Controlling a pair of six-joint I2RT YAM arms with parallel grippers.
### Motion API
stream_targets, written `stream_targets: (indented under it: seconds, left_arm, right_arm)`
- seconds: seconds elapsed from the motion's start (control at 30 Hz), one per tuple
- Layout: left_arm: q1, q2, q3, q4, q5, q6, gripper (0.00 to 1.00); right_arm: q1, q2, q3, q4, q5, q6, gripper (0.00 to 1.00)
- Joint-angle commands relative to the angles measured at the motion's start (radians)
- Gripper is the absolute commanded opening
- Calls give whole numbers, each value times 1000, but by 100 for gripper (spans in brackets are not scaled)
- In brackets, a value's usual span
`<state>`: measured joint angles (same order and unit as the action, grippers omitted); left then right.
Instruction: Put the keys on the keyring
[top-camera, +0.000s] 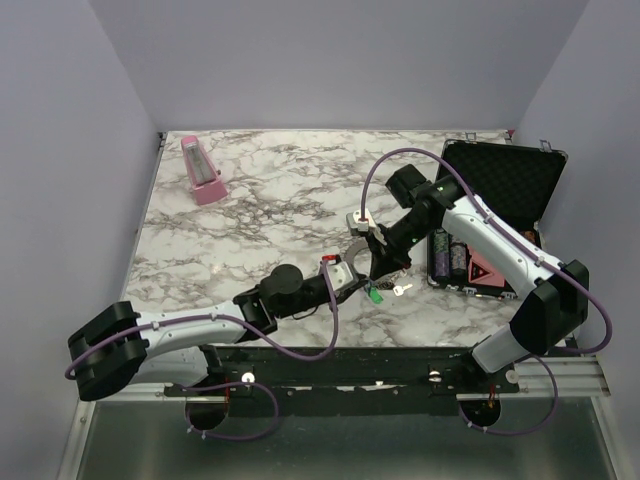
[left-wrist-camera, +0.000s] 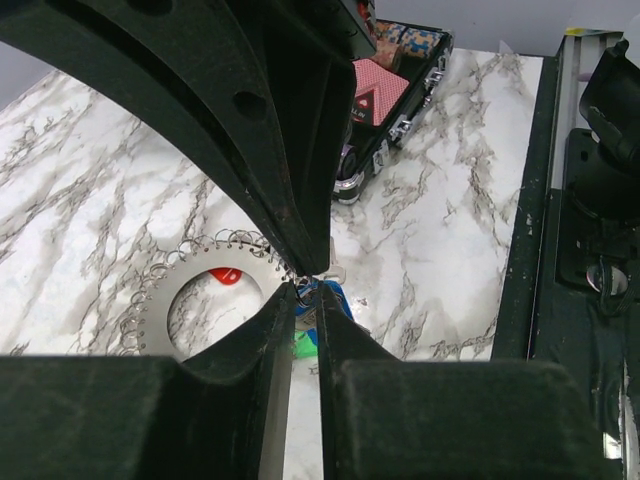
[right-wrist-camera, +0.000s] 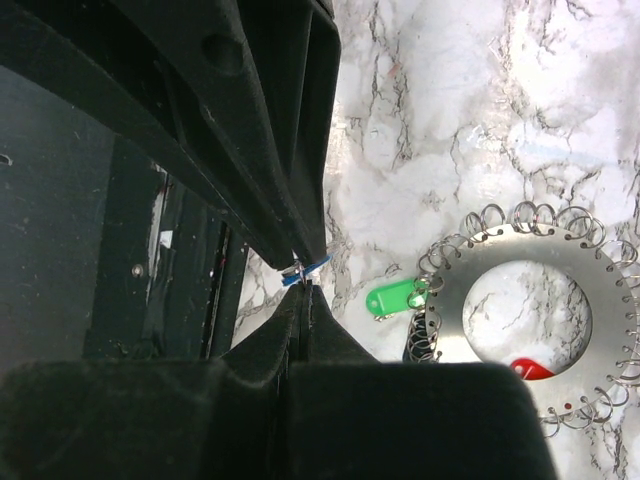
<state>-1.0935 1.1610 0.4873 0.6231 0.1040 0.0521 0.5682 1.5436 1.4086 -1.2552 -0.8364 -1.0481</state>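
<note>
While the right jaws pinch shut on a tiny blue-headed key (right-wrist-camera: 312, 266), the left jaws sit a crack apart at it; I cannot tell if they hold it. Just beside both, the toothed grey metal keyring (right-wrist-camera: 530, 245) lies flat on the marble counter (right-wrist-camera: 450, 120).

Lab enclosure: plain walls (top-camera: 330, 60), marble tabletop (top-camera: 280, 190)

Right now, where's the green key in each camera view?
Top external: green key just below and right of centre.
Left wrist: green sliver just below centre, mostly hidden.
Right wrist: centre, at the keyring left rim.
Shared landmark: the keyring, beside it in both wrist views.
</note>
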Motion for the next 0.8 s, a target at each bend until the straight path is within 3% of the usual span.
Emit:
stream_targets:
  seconds: [0.0,0.13,0.43,0.5,0.63,0.77]
  left_arm:
    - [3,12,37,-23,45,9,17]
    - [4,17,48,-46,51,11,1]
    - [6,11,48,-79,-65,-90,0]
    - [7,-9,10,-2,-89,-138,0]
    - [10,-60,-88,180,-135,-247,0]
    - [9,-83,-212,425,-162,-310,0]
  right_arm:
    - [4,3,-3,-23,-30,-13,1]
    - [4,1,-3,-24,-30,-15,1]
    - [4,-7,-3,-26,-72,-18,4]
    - [4,-7,-5,-23,-92,-18,11]
    - [-4,-7,0,-13,-150,-12,39]
    - [-50,-5,13,-21,-265,-50,49]
